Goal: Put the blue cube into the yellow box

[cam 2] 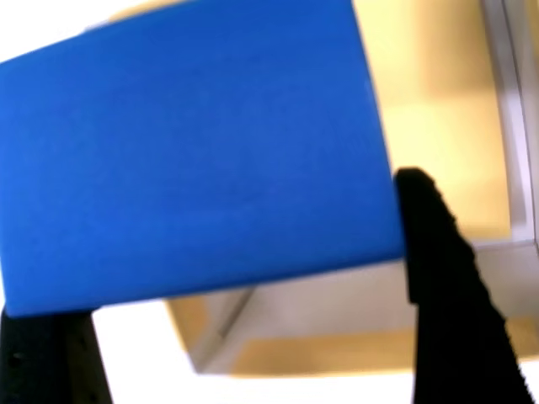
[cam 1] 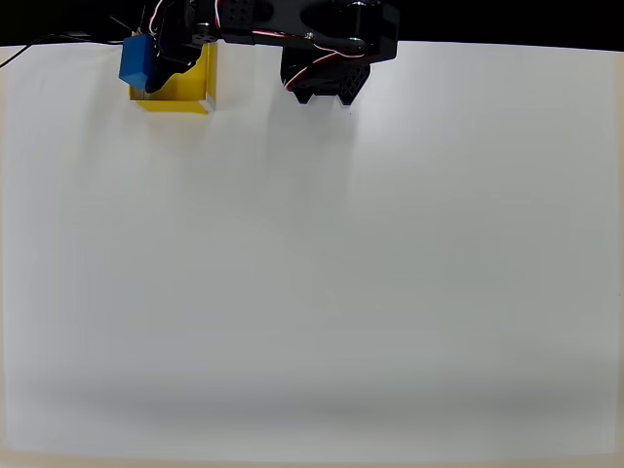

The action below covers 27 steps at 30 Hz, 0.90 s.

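Clamped on the blue cube (cam 1: 136, 61), my gripper (cam 1: 156, 60) sits at the upper left of the overhead view, hard against the top edge of the frame where the black arm (cam 1: 312, 39) reaches across; in the wrist view the cube (cam 2: 194, 151) spreads over most of the upper half, with one dark finger (cam 2: 442, 278) against its right edge and the other dark at the lower left corner, so I read the hold as firm on two opposite faces. Beneath and behind it lies the yellow box (cam 1: 190, 90); in the wrist view its yellow floor and pale rim (cam 2: 514, 126) show at the right and below the cube. From overhead the cube hangs over the box's left side, and part of it seems to reach past the left wall; I cannot tell how high it rides above the rim. I judge the carry nearly done and the release the step in hand; the risk is that offset: let go here and the cube may catch the left wall, tip, and drop outside onto the white table (cam 1: 312, 273); it could also land on the rim and stay perched there. A tilted cube, as the wrist view suggests, would make that likelier; a descent without shifting toward the box's centre might also push the light box aside.
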### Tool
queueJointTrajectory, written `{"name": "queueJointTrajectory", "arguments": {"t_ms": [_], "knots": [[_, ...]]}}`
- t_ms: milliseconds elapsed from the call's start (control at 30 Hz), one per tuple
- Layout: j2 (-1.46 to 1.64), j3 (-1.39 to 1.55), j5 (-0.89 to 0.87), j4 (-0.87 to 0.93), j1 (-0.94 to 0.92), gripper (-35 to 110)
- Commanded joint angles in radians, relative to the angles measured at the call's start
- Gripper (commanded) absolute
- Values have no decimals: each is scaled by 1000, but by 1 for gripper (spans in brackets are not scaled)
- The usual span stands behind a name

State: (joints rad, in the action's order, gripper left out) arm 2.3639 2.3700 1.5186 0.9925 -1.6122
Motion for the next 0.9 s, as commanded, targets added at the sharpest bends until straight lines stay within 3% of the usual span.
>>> {"name": "queueJointTrajectory", "arguments": {"t_ms": [0, 200, 600, 867], "knots": [[156, 37, 3, -9, -41, 31], [267, 176, -5, -72, -60, 36], [278, 184, -54, -110, -66, 43], [334, -89, 38, 252, 124, 30]]}}
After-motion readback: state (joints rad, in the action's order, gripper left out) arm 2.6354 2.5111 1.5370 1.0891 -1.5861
